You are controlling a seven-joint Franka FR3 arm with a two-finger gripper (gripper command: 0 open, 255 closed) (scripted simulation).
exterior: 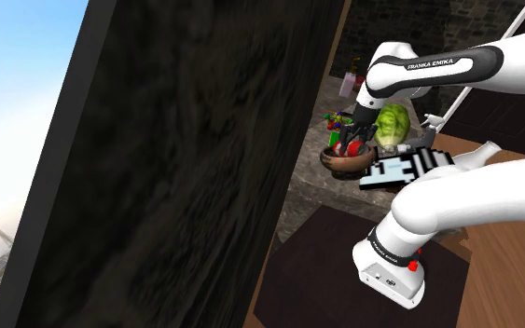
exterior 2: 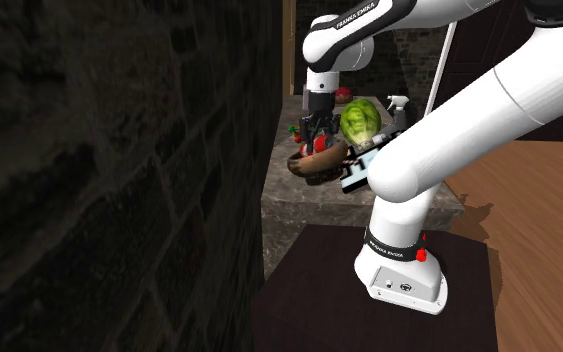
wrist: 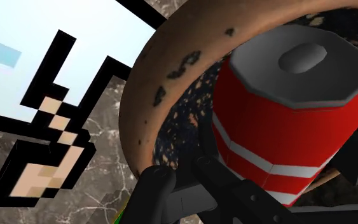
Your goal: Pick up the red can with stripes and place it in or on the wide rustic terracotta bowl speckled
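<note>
The red can (wrist: 279, 121) has white stripes and a grey lid, and it stands inside the brown speckled bowl (wrist: 171, 70), leaning a little. My gripper (wrist: 285, 184) reaches down into the bowl, its black fingers (wrist: 219, 175) clasping the can on both sides. In the shoulder view the gripper (exterior: 352, 140) hangs over the bowl (exterior: 342, 162) on the stone counter, with a bit of the red can (exterior: 354, 149) showing. In the second exterior view the gripper (exterior 2: 317, 138) sits just above the bowl (exterior 2: 319, 166).
A pixel-patterned flat thing (wrist: 63, 76) lies on the marble counter right beside the bowl (exterior: 405, 168). A green cabbage-like head (exterior: 393, 124) stands just behind it. A dark stone wall (exterior: 186, 158) borders the counter closely. Small items and a spray bottle (exterior 2: 399, 103) stand at the back.
</note>
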